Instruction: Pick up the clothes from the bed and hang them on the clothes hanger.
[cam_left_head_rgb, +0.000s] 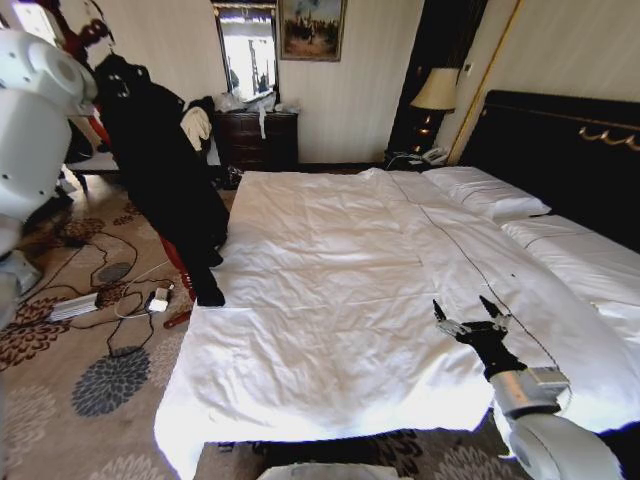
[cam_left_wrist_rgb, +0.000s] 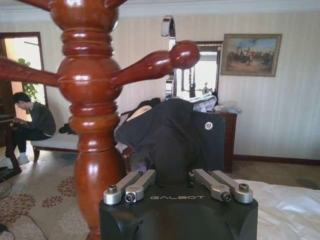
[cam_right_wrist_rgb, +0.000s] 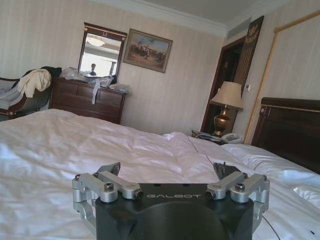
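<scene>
At upper left the soft, limp black jacket (cam_left_head_rgb: 160, 170) hangs off the bed (cam_left_head_rgb: 330, 300), pinched by the left gripper (cam_left_wrist_rgb: 175, 192) and best held near its collar, while the right gripper (cam_left_head_rgb: 470, 318) hovers spread wide

**One word, read twice**

We can read only "GALBOT", in pale letters on the black housing of the left gripper (cam_left_wrist_rgb: 173, 192) in its wrist view, and again on the right gripper (cam_right_wrist_rgb: 170, 180) in its own. We make out no other text, number or sign.
</scene>
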